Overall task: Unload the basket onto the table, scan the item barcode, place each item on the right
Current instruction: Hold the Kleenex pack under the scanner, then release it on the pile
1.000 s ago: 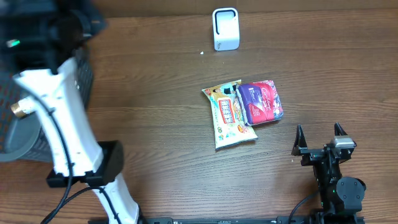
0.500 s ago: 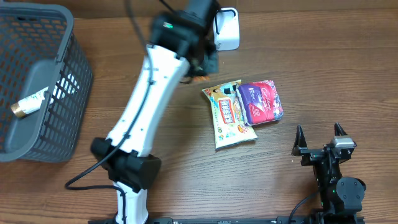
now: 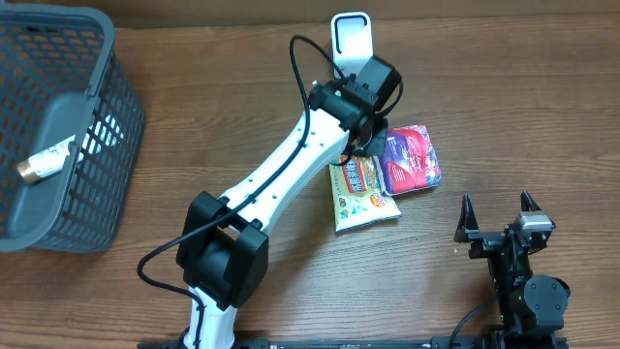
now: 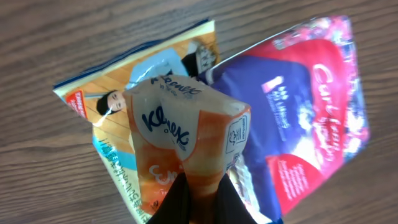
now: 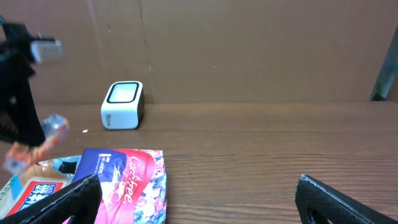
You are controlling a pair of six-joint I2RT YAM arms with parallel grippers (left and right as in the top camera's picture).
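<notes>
Left gripper (image 4: 196,199) clenched on orange Kleenex pack (image 4: 186,134), over yellow packet (image 3: 363,202) and purple packet (image 3: 412,160) on counter (image 3: 194,145); right gripper (image 3: 497,208) spread wide, empty.

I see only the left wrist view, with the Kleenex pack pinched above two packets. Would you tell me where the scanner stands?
Observer: The white scanner stands on the table's far side, just beyond the left gripper and its Kleenex pack. From above, the arm hides its lower part.
Operator: Thank you. Is the right arm anywhere near?
Observer: No. The right gripper sits open near the front edge, apart from the purple packet.
Operator: And where is the basket?
Observer: The grey basket is at the far left, with a white, gold-capped item lying in it.
</notes>
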